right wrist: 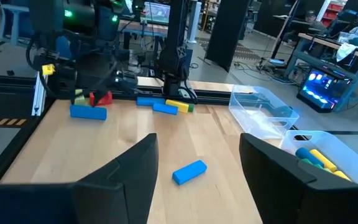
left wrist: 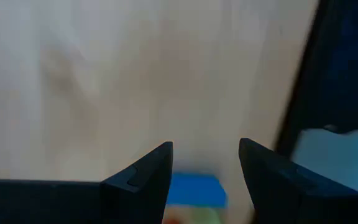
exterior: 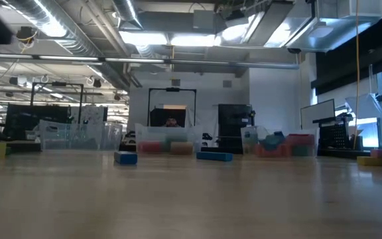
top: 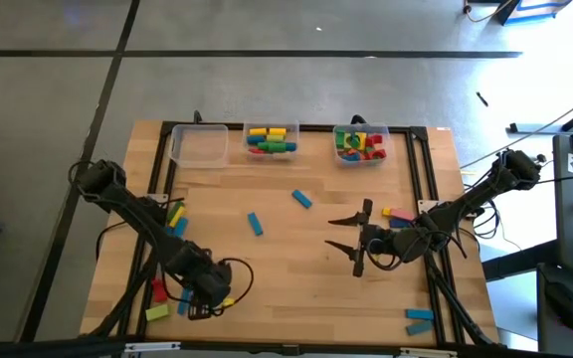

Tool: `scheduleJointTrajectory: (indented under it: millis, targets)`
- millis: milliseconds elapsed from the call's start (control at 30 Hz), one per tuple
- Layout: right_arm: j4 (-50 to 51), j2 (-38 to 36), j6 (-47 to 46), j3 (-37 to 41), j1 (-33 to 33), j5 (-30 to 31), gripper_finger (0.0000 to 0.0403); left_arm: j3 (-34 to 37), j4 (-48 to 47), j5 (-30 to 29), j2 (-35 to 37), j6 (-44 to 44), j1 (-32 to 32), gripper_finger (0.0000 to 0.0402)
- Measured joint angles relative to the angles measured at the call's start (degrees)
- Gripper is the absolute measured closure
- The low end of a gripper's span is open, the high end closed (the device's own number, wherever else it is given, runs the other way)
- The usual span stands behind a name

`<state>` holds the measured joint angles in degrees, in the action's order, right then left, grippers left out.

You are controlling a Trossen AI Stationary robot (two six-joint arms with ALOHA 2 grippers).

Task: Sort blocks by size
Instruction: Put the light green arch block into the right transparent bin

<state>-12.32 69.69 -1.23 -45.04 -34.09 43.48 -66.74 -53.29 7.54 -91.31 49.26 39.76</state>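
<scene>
Blocks lie scattered on the wooden table [top: 296, 288]. Two blue ones [top: 301, 199] [top: 255, 224] sit mid-table. At the near left lie a red one [top: 159, 290], a yellow-green one [top: 157, 312], a blue one [top: 184, 307] and a yellow one [top: 227, 300]. My left gripper [top: 200, 301] points down over this group. In the left wrist view it [left wrist: 205, 155] is open, with a blue block [left wrist: 194, 190] below the gap between its fingers. My right gripper [top: 348, 235] hovers level at mid-right, open [right wrist: 197, 162], facing a blue block [right wrist: 189, 172].
Three clear bins stand along the far edge: a bare one [top: 199, 145], one with long blocks [top: 272, 139], one with small blocks [top: 361, 144]. More blocks lie at the left edge [top: 175, 214], beside the right arm [top: 401, 215] and at the near right [top: 418, 316].
</scene>
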Motion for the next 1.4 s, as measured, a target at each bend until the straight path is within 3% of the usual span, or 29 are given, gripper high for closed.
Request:
scheduleJointTrajectory:
  millis: [133, 467, 733, 900, 1400]
  targets:
    - [-0.07, 0.0, -0.47, 0.01, 0.0, 0.0, 0.0182, 0.0, -0.07, 3.7, 0.0, 5.48, 3.67, 0.0219]
    - [-0.4, 0.0, 1.5, 0.01, 1.77, -0.15, 0.0182, 0.0, -0.4, 2.8, 0.0, 18.29, 12.54, 0.0219]
    - [0.22, -0.02, 1.19, 0.0, 4.26, -4.29, 0.0182, 0.0, 0.42, 5.14, -2.05, 28.3, 17.12, 0.0219]
    - [0.33, -0.02, 1.17, 0.0, 4.15, -4.57, 0.0182, 0.07, 1.11, 10.85, -5.75, 30.12, 19.67, 0.0219]
    - [0.49, -0.02, 1.08, 0.0, 4.11, -5.6, 0.0182, 0.08, -3.65, 8.25, -9.2, 27.13, 24.77, 0.0219]
